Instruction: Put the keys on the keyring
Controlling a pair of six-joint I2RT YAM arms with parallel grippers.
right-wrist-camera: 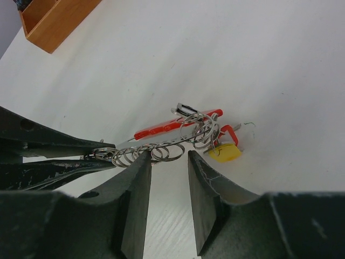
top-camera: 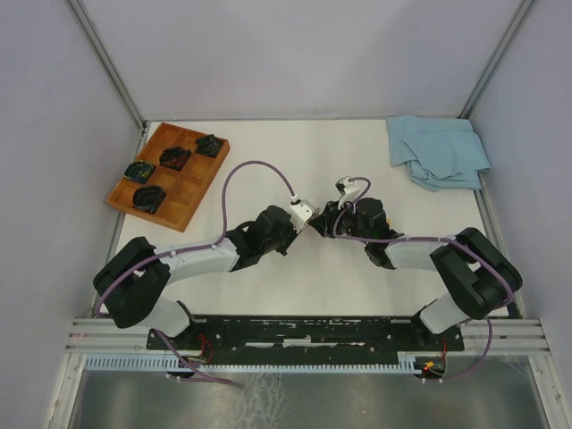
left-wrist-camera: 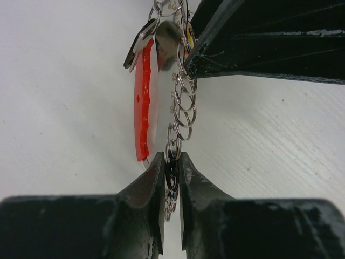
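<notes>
Showing the two arms meeting over the middle of the bench (top-camera: 357, 161): the left fingers (left-wrist-camera: 145, 194) are clenched on the end links of the silver chain (left-wrist-camera: 183, 102) of the keyring (right-wrist-camera: 199, 129), almost no gap between them. The chain runs from this grip to a cluster of rings, where the curved red strap (left-wrist-camera: 143, 108), the oval tag (left-wrist-camera: 167, 38) and the keys (right-wrist-camera: 224, 153), one yellow-headed, bunch together. The right fingers (right-wrist-camera: 135, 194) stand parted, grasping nothing; the chain crosses just beyond their tips, closest to the one toward the left grip. Whether the keys are threaded on a ring cannot be told. A wooden tray (top-camera: 192, 201) of black coiled items (top-camera: 175, 157) and a blue cloth (top-camera: 438, 150) lie at the far corners.
</notes>
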